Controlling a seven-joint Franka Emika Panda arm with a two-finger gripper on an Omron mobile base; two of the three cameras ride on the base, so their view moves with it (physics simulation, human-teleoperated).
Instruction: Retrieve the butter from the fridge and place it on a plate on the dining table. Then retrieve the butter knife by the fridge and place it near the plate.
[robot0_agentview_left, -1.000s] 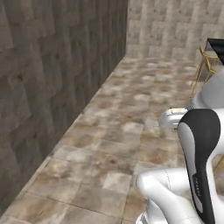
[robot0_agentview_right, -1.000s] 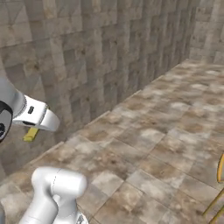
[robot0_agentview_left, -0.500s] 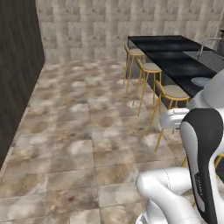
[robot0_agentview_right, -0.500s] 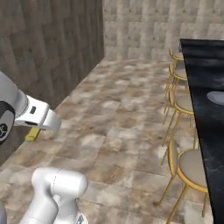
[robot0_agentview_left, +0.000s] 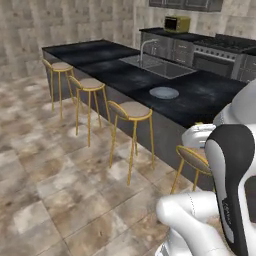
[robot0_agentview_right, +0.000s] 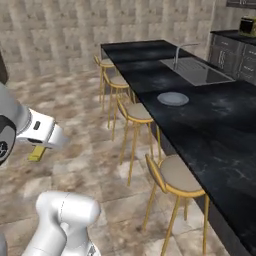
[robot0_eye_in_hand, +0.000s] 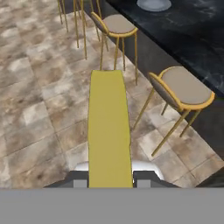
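My gripper (robot0_eye_in_hand: 110, 181) is shut on the butter (robot0_eye_in_hand: 109, 131), a long yellow stick that runs up the middle of the hand view between the two fingertips. From the right base view the butter (robot0_agentview_right: 36, 154) hangs under the white hand at the left, over the tiled floor. The pale round plate (robot0_agentview_left: 164, 92) (robot0_agentview_right: 173, 98) (robot0_eye_in_hand: 153, 4) lies on the black marble dining table (robot0_agentview_left: 95, 52) (robot0_agentview_right: 215, 125) near the sink, well ahead of the gripper. The fridge and the butter knife are out of view.
Several tan stools with yellow frames (robot0_agentview_left: 130, 110) (robot0_agentview_right: 177, 175) (robot0_eye_in_hand: 183, 85) line the table's near side. A sink with a tap (robot0_agentview_left: 157, 65) (robot0_agentview_right: 197, 70) is set in the top. Dark cabinets and a stove (robot0_agentview_left: 215, 50) stand behind. Tiled floor (robot0_agentview_left: 45, 165) lies open to the left.
The whole picture has swung from a stone wall to the dining table, so the base has turned. The butter stays in the gripper.
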